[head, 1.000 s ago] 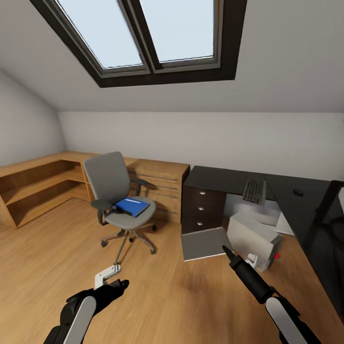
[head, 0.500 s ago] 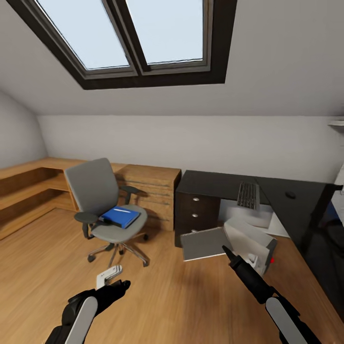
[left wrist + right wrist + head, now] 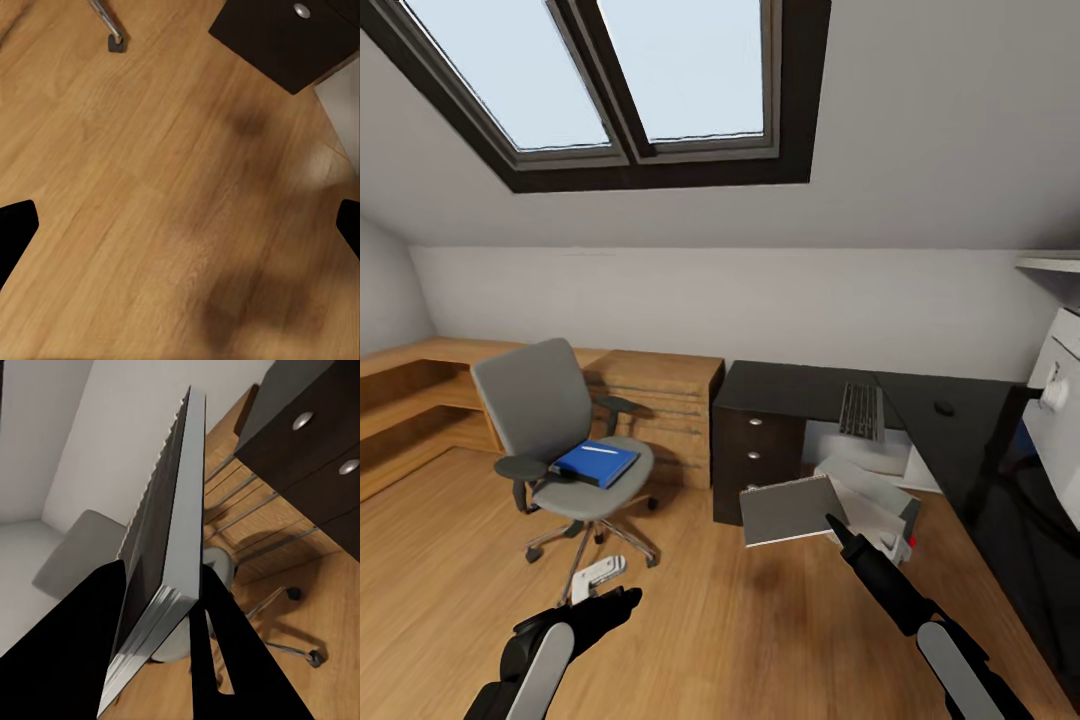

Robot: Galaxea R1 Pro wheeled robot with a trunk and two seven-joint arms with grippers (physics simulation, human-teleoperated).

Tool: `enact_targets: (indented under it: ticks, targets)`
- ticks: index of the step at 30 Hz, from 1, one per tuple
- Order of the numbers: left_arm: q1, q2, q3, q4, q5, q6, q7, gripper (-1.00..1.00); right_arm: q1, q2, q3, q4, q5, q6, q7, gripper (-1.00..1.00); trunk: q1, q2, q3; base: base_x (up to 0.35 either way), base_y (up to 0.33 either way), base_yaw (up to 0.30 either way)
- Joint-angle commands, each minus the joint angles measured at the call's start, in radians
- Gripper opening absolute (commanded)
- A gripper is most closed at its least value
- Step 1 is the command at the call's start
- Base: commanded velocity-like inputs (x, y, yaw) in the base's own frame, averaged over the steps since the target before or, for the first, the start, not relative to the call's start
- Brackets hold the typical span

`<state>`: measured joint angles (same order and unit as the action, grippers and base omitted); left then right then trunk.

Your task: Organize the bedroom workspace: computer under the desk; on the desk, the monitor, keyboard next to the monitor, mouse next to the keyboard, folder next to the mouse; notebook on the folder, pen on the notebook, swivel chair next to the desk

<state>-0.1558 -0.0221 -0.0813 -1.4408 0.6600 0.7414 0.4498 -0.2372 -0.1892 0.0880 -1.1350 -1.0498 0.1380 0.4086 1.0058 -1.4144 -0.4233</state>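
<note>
The grey swivel chair (image 3: 535, 400) stands on the wood floor left of the desk (image 3: 790, 385). The blue folder (image 3: 595, 463) lies on its seat with the white pen (image 3: 597, 450) on top. On the black desk lie the keyboard (image 3: 860, 410) and the mouse (image 3: 944, 408). The light grey computer (image 3: 875, 500) sits tilted under the desk. My right gripper (image 3: 835, 525) (image 3: 161, 574) is shut on the grey notebook (image 3: 790, 508) (image 3: 172, 495), held in the air, cover up. My left gripper (image 3: 615, 598) (image 3: 180, 225) hangs open over bare floor. I cannot make out the monitor.
A dark three-drawer unit (image 3: 755, 455) stands under the desk's left end. Low light-wood cabinets (image 3: 660, 385) and open shelves (image 3: 410, 400) run along the back and left walls. A white boxy object (image 3: 1060, 385) shows at the right edge.
The camera has swung right, so chair, cabinets and desk slid left in the picture. The notebook stays in my right gripper. Both arms keep their pose.
</note>
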Motion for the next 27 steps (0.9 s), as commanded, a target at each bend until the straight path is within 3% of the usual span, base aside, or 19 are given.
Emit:
enact_targets:
  ticks: [1,6,27]
  targets:
    - [-0.001,0.0,-0.001,-0.001,0.01,-0.003,0.01,1.0,-0.001,-0.001,0.001,0.0,-0.01,0.006,0.001,-1.0,-0.004,0.007,0.002,0.001,0.0,-0.013]
    - [-0.001,0.0,-0.003,-0.001,0.011,-0.031,0.009,1.0,-0.001,-0.001,0.001,0.0,-0.01,0.006,0.0,-1.0,-0.023,0.042,0.018,0.102,0.0,-0.005]
    - [-0.001,-0.001,-0.005,0.0,0.011,-0.04,0.009,1.0,-0.001,-0.002,0.001,0.0,-0.01,0.005,0.001,-1.0,-0.104,0.189,0.084,0.333,0.0,0.0]
